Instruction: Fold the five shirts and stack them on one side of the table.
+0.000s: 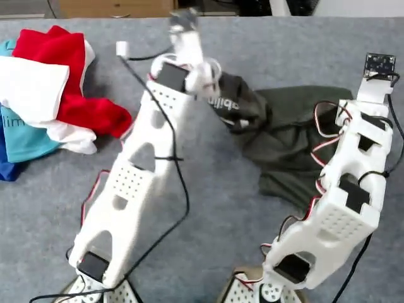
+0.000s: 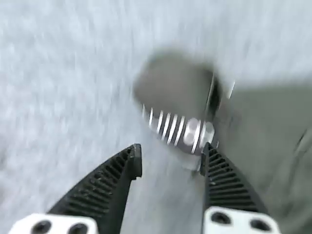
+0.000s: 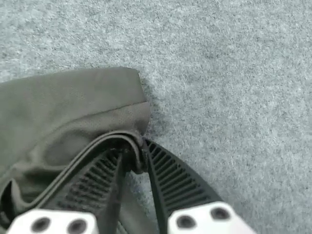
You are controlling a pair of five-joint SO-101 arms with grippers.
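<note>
I logged the left gripper [image 2: 171,150] part open over the olive shirt [image 3: 68,107], the right gripper [image 3: 140,155] pinching its hem.

Olive shirt [image 1: 290,142]: partly covered by both arms from above; its white print is smeared to streaks in the left wrist view.
Shirt pile [image 1: 50,95]: cropped by the frame edge; the blue shirt [image 1: 6,165] is largely buried, and the garments cannot be counted.
Left gripper [image 1: 184,30]: blurred from above, fingers not made out there.
Right gripper [image 3: 139,153]: one finger is draped by the shirt's hem.
Arm bases [image 1: 259,291]: cut off at the lower edge.
</note>
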